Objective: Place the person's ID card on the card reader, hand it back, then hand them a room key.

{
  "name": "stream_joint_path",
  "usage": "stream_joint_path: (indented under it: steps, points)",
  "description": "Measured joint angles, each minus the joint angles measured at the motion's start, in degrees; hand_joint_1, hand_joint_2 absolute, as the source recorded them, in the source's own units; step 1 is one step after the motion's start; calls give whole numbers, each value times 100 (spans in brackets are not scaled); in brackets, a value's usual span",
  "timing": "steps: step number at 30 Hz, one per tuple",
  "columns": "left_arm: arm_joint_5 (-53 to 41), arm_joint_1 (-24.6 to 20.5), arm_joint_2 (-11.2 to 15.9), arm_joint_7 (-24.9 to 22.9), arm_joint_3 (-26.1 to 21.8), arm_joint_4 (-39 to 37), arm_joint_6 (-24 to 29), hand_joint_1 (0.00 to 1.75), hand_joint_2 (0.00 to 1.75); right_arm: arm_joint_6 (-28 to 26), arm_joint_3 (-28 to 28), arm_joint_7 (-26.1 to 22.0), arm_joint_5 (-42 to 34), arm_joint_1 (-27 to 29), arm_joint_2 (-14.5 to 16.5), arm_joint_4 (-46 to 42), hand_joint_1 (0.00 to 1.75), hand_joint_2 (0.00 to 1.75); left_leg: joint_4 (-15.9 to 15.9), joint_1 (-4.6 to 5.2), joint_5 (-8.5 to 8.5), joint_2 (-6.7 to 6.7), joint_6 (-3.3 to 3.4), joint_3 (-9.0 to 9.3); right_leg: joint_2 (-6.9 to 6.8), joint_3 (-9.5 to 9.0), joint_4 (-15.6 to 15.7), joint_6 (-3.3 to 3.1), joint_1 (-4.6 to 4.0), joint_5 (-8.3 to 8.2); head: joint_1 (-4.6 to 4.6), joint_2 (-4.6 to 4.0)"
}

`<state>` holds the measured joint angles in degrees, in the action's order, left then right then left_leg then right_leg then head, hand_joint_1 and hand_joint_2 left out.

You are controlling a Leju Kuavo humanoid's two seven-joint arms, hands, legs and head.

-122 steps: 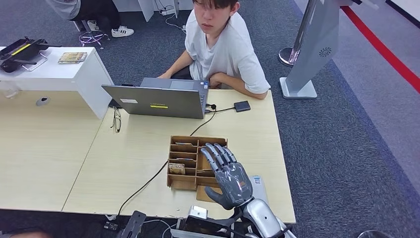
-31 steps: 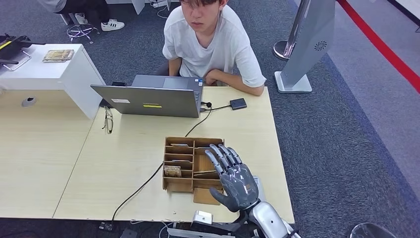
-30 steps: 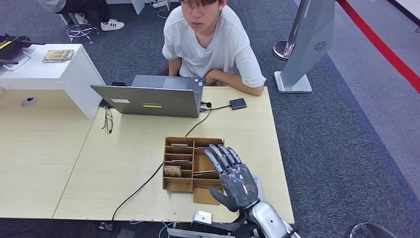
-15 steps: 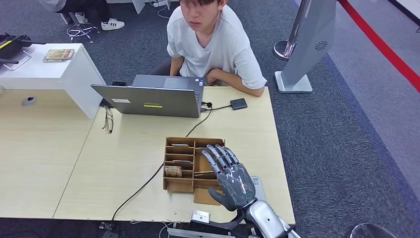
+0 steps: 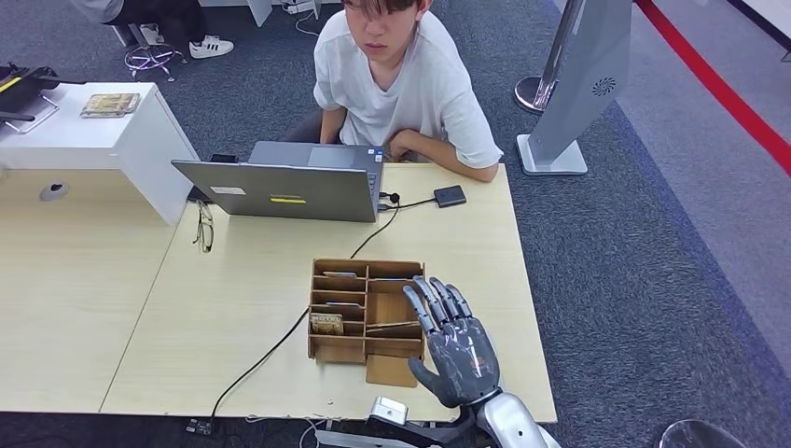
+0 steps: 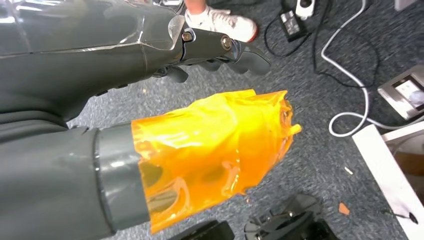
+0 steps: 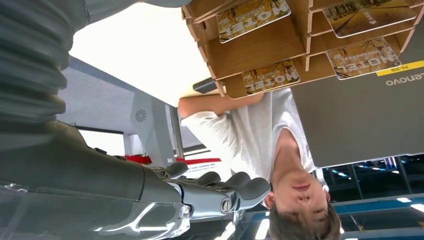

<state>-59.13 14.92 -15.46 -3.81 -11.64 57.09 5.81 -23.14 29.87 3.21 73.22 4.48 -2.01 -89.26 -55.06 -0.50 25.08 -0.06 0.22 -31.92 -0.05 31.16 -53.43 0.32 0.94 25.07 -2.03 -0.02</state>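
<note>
Wooden and pale, the table (image 5: 233,317) is the biggest thing near us. A person (image 5: 401,79) in a white shirt sits far in front of our right robot hand (image 5: 454,341), past a grey laptop (image 5: 284,187).

Just beside that robot hand, on its thumb side, sits a brown card box (image 5: 364,308) with little slots. Room key cards (image 7: 252,17) lie in the slots. Our right robot hand floats over the table edge with its fingers spread, and it holds nothing.

Our left robot hand (image 6: 220,47) hangs low over the floor. Its thumb is wrapped in orange film (image 6: 215,145). Its fingers are open.

We think a key card is thin, stiff, light and slippery. It looks best to pinch it by the edge that sticks out of its slot.

We cannot pick out the ID card. A small dark box (image 5: 450,195) lies far ahead, near the person; it may be the card reader, but we cannot be sure.
</note>
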Motion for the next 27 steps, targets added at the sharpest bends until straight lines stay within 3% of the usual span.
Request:
stream_joint_path:
  steps: [27]
  points:
    - [-104, -1, -34, 12, 4, 73, -4, 0, 0, 16, -22, 22, 1, 3, 0, 2, 0, 175, 0, 1, -2, 0, -3, 0, 0, -1, 0, 0, 0, 0, -1, 0]
